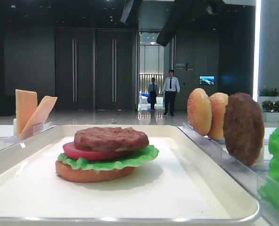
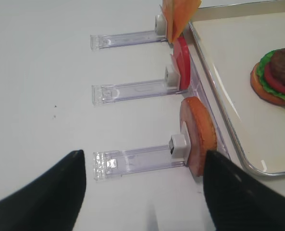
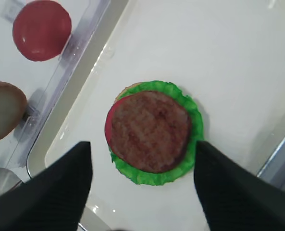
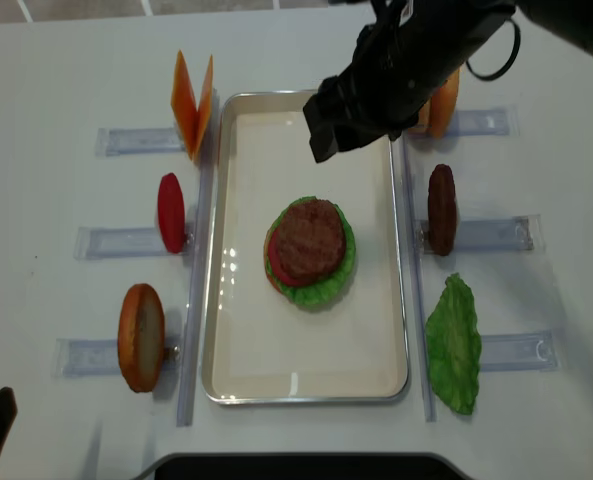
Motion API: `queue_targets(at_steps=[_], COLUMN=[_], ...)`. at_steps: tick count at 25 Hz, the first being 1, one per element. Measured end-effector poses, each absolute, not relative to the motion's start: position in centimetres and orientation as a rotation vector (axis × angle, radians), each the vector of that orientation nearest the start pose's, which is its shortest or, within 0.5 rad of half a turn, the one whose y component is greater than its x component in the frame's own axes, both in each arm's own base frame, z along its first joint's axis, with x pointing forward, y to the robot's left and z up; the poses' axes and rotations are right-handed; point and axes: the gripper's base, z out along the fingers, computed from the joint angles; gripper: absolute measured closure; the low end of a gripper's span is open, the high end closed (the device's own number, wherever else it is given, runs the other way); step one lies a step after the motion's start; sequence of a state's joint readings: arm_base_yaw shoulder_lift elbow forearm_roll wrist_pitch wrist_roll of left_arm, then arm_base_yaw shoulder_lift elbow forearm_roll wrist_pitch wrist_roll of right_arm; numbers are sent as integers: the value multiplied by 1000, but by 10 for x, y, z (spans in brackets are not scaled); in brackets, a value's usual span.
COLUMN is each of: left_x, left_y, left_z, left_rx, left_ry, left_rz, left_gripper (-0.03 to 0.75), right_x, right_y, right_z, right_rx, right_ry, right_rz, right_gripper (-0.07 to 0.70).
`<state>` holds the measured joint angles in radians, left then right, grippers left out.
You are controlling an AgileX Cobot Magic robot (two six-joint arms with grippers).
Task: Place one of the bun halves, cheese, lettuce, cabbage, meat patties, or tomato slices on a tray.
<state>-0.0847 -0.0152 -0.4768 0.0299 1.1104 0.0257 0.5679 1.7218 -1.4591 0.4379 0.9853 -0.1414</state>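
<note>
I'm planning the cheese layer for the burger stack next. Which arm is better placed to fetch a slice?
Probably left. The cheese stands in the rack left of the tray, on the left gripper's side, open and empty. The right gripper hangs open over the tray.

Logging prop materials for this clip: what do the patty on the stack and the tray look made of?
The meat patty: probably molded plastic or rubber, matte, with a uniform grainy brown surface. The tray: cream-white, likely enamelled metal or hard plastic, glossy; its rim catches bright highlights.
</note>
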Motion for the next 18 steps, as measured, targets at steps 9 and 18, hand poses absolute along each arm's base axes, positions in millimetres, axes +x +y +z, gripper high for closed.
queue_targets(at_steps=[9, 18], left_x=[-7, -7], left_y=[3, 3], left_z=[267, 267], left_rx=[114, 114], left_ry=[2099, 2099], left_rz=[1, 0], left_gripper=[136, 136], right_x=[299, 336], right_y=[198, 107], right_z=[298, 296], right_rx=[-599, -303], right_ry=[2788, 2884], right_rz=[268, 155], right_gripper=[193, 193])
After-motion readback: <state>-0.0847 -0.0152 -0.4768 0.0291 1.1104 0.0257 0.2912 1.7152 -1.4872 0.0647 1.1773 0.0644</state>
